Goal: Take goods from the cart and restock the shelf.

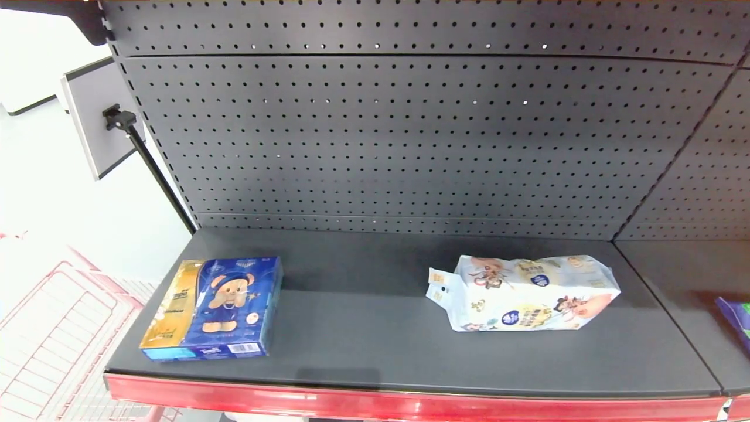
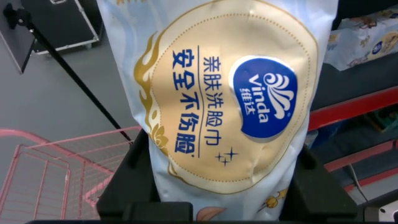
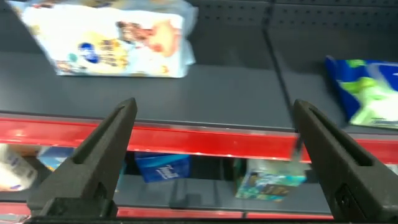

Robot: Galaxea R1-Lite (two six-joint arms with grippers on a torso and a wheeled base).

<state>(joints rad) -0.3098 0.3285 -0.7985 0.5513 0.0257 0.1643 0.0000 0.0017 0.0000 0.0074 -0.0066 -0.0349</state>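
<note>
My left gripper [image 2: 214, 180] is shut on a pale blue tissue pack with a gold panel [image 2: 227, 99], which fills most of the left wrist view. The pink wire cart [image 2: 59, 168] lies below it. On the black shelf [image 1: 363, 316] a blue and gold box with a bear picture [image 1: 214, 308] lies at the left. A white printed tissue pack [image 1: 521, 292] lies at the right, also seen from the right wrist as the pack [image 3: 109, 34]. My right gripper [image 3: 211, 162] is open in front of the shelf's red edge [image 3: 205, 137], with nothing between its fingers.
The cart [image 1: 53, 340] stands left of the shelf. A blue and green pack [image 3: 367, 90] lies on the neighbouring shelf section to the right, its corner [image 1: 737, 319] at the head view's edge. More goods sit on the lower shelf [image 3: 161, 168]. Pegboard [image 1: 410, 135] backs the shelf.
</note>
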